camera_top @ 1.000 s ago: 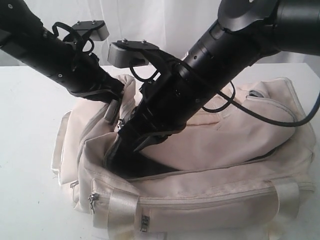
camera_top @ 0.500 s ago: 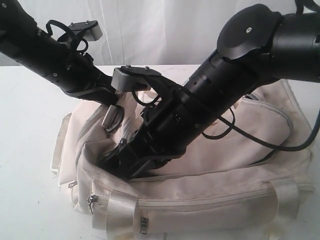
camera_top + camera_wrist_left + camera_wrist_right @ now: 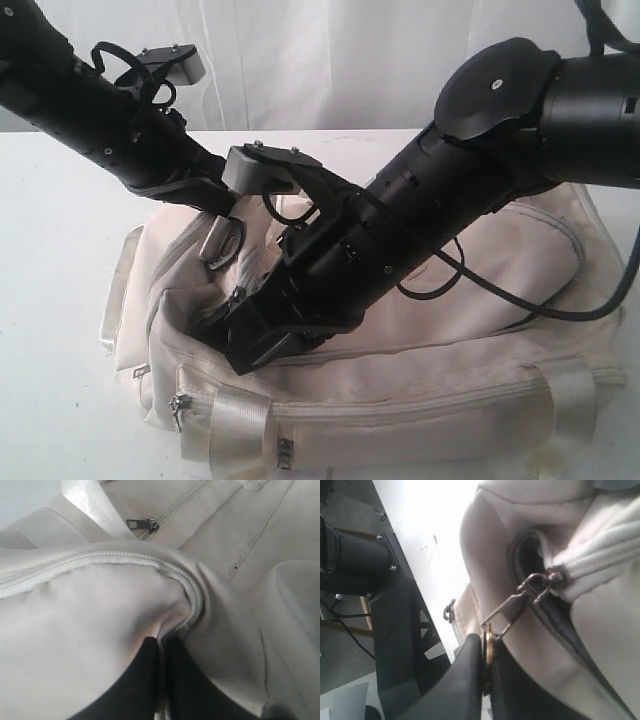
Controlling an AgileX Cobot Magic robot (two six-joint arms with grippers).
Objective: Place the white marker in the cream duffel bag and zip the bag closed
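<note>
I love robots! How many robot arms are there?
2. The left arm at the bag's far left end; the right arm across its top, pinching the zipper pull. None looks hidden.

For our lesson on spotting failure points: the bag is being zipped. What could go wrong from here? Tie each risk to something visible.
1. The right gripper pinches only the tip of the thin zipper pull; it may slip out.
2. The left gripper holds just a fold of the cream duffel bag; if that slips, the bag may slide instead of zipping.
3. Fabric bunches at the zipper track; the slider could snag.
</note>
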